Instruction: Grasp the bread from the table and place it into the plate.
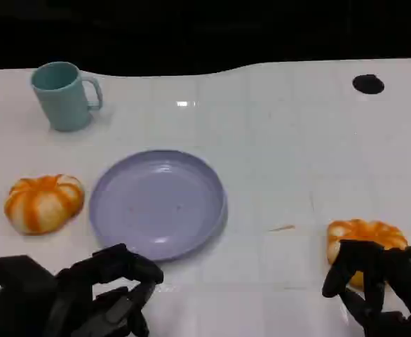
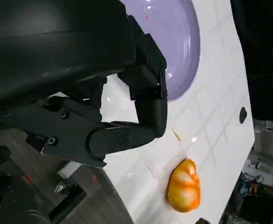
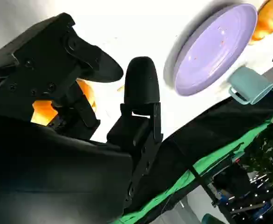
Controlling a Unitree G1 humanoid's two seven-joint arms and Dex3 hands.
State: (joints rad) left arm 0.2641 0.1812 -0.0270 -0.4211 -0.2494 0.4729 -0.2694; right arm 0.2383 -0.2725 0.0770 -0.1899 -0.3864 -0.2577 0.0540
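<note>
Your right hand [image 1: 377,284] sits low over the near right part of the counter [image 1: 297,154], its black fingers [image 1: 346,270] nearly closed and draped over the near side of a bread roll [image 1: 365,235]. From the head view you cannot tell whether they are clamping it or only resting against it; in the right wrist view the orange crust [image 3: 45,109] shows between the fingers, close in against the hand, but contact is not plain.

That roll lies just ahead of the right hand, on the side away from you. It is a rounded, slightly oval bun, its longer side running across the hand's reach. The lavender plate [image 1: 156,203] lies well off towards the left hand, so the coming move, as I judge it, is a lift and a sideways carry across the bare counter between them.

Your left hand [image 1: 111,291] hovers at the near edge just short of the plate, fingers loosely curled and holding nothing. A second roll [image 1: 44,202] lies just beyond the plate's far side from the right hand; the left hand is the nearer one to it.

The plate is empty apart from a few faint specks. A teal mug [image 1: 64,95] stands upright farther back; its contents cannot be seen.
</note>
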